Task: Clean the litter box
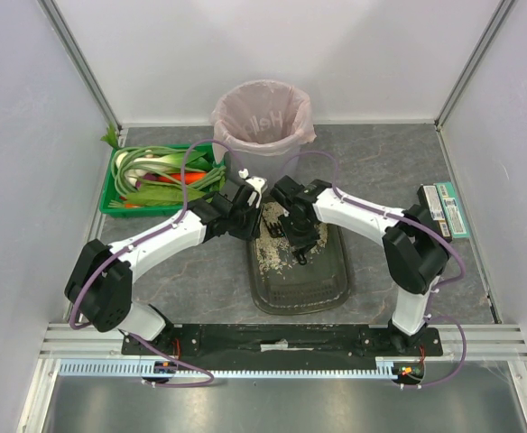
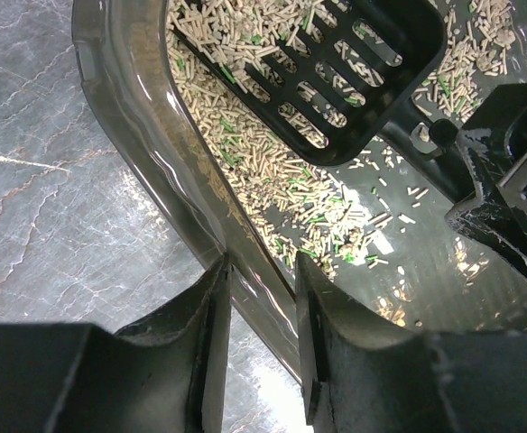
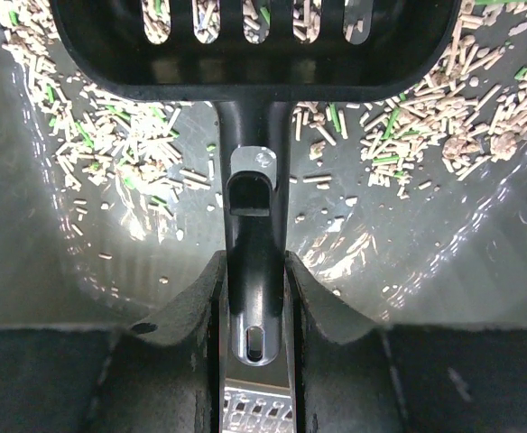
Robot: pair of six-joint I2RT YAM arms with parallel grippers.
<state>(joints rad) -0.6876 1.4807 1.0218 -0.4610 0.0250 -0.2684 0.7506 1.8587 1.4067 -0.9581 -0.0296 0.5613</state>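
- Location: the large, shallow, dark olive-grey plastic litter box (image 1: 322, 289), rectangular with rounded corners, lies flat on the grey marbled surface (image 1: 390, 167) in mid-workspace. It sits just in front of the grey bin lined with a pink bag (image 1: 262, 122). A green plastic crate of vegetables (image 1: 110, 194) stands apart to its left.
- Contents: beige pellet litter flecked with green (image 2: 272, 171) is gathered toward the box's far end; the near floor is mostly bare.
- Left jaws: astride the box's left rim (image 2: 128, 108), one finger (image 2: 211, 334) outside the wall and the other inside. They are opening around it.
- Right jaws: clenched on the handle of the black slotted plastic scoop (image 3: 254, 68), whose blade sits low among the pellets with some lying in it.
- Step in hand, by judgement: sifting, with one arm at the box's rim and the other working the scoop.
- Next move, by judgement:
  - a shallow push to load the blade;
  - a level lift with a light shake, so clean pellets drop through the slots;
  - a carry over the far rim to the bin without tipping.
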